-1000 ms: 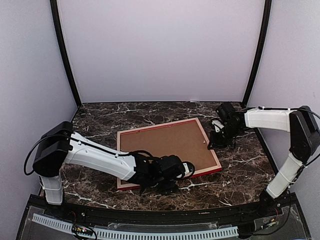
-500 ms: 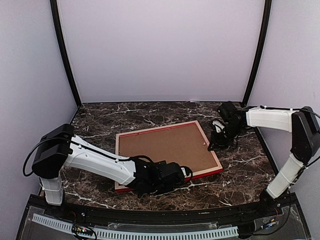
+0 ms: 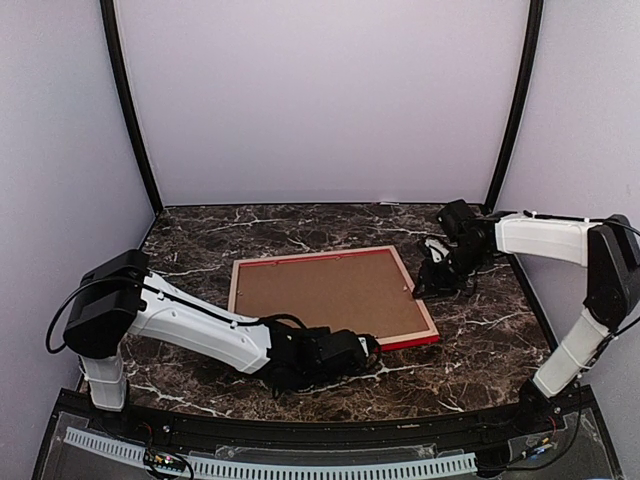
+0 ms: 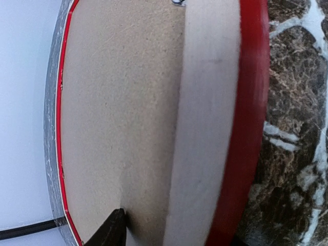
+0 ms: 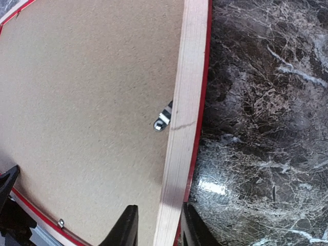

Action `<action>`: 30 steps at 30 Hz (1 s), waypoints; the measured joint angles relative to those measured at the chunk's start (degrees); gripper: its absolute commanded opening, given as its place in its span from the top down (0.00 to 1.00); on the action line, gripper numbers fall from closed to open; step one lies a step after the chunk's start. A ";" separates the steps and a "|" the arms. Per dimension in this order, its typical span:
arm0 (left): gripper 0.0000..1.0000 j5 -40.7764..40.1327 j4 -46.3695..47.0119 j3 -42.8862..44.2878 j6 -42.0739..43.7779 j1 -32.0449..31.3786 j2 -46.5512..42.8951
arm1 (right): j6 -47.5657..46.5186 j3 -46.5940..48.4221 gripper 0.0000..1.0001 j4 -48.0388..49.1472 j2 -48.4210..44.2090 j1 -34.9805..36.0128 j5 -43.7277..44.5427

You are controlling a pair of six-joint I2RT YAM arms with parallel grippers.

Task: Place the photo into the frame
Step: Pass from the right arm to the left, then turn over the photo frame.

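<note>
The frame (image 3: pixel 310 256) lies face down on the marble table, pale wood back up, with a thin red edge showing. A plain brown board (image 3: pixel 320 295) fills its opening. The photo is hidden in every view. My left gripper (image 3: pixel 365 350) is low at the frame's near edge. In the left wrist view it (image 4: pixel 174 238) straddles the pale rail (image 4: pixel 205 128), open, one dark finger (image 4: pixel 114 230) standing on the board apart from the rail. My right gripper (image 3: pixel 425 285) is at the frame's right edge. There it (image 5: pixel 157 228) is open around the rail (image 5: pixel 187 92), with a gap on the board side.
A small metal tab (image 5: pixel 163 119) sticks out from the right rail over the board (image 5: pixel 87 102). Dark veined marble (image 3: pixel 480 330) surrounds the frame. White walls with black corner posts close the back and sides. The arm bases stand along the near edge.
The frame has turned slightly and its near edge has moved back. My left jaws have narrowed round the near rail. My right jaws have widened a little off the right rail.
</note>
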 measured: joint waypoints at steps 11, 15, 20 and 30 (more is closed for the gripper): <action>0.70 -2.54 -1.44 -0.15 0.98 0.07 -0.72 | -0.09 1.42 0.48 -1.46 -4.42 0.00 0.15; 0.77 -2.86 -3.28 -0.07 1.09 0.13 -2.82 | 0.04 3.50 0.43 -2.89 -6.67 0.00 1.60; 0.85 -1.73 -6.69 1.25 1.55 0.37 -7.41 | 0.09 7.21 0.41 -3.89 -9.88 -0.31 3.21; 1.00 0.48 -17.00 9.97 6.99 1.55 -12.68 | -0.70 14.36 0.39 -6.03 -11.19 -1.73 4.74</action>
